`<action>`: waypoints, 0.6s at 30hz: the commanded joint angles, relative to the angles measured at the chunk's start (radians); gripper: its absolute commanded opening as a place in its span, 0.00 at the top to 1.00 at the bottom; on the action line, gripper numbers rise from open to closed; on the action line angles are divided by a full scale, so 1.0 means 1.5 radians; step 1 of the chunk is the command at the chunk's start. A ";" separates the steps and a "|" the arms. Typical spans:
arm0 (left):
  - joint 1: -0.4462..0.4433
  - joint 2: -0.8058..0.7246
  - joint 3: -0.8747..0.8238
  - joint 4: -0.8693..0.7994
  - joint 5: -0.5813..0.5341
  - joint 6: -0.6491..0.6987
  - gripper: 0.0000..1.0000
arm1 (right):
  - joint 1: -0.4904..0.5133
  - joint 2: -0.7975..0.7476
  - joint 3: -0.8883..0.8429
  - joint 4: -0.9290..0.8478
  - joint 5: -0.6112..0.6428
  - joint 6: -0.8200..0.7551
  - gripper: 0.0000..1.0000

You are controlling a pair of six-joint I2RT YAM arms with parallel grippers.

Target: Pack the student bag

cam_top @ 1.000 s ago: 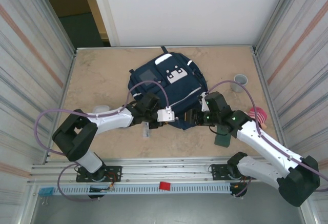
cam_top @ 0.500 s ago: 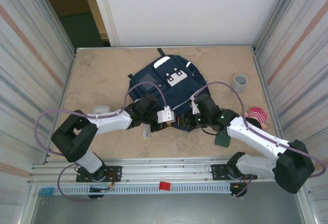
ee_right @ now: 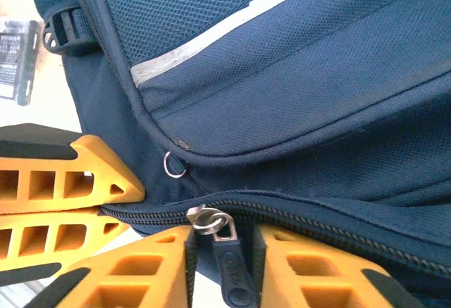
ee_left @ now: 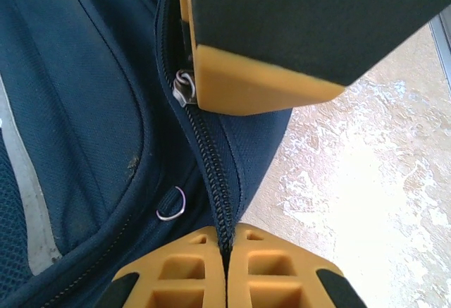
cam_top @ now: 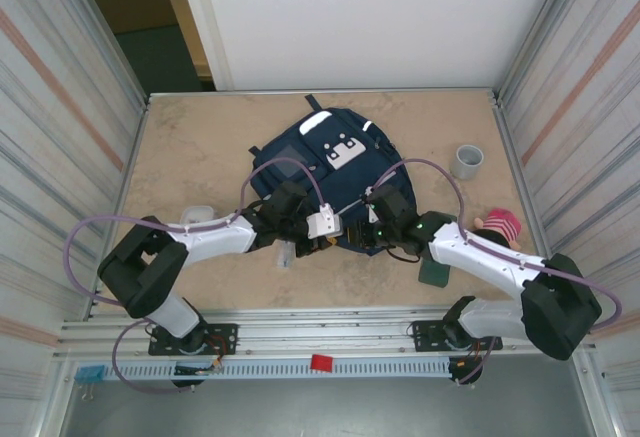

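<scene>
A robotics lab cell: ribbed metal walls [cam_top: 50, 107] box in a stone-look table [cam_top: 190, 137] with aluminium rail [cam_top: 300, 332].

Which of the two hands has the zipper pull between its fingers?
The right hand: the dark zipper pull of the student bag lies between its fingers. The left hand pinches the zipper seam.

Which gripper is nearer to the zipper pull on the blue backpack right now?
Right. The zipper pull sits between the fingers of the right gripper; the left gripper pinches the student bag seam farther along.

One student bag [cam_top: 365, 162], one grey cup [cam_top: 467, 161], one dark green case [cam_top: 434, 273].
</scene>
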 commanded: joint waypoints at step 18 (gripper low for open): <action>0.005 -0.047 -0.007 0.047 0.036 -0.015 1.00 | 0.035 0.004 -0.010 0.020 0.052 0.064 0.73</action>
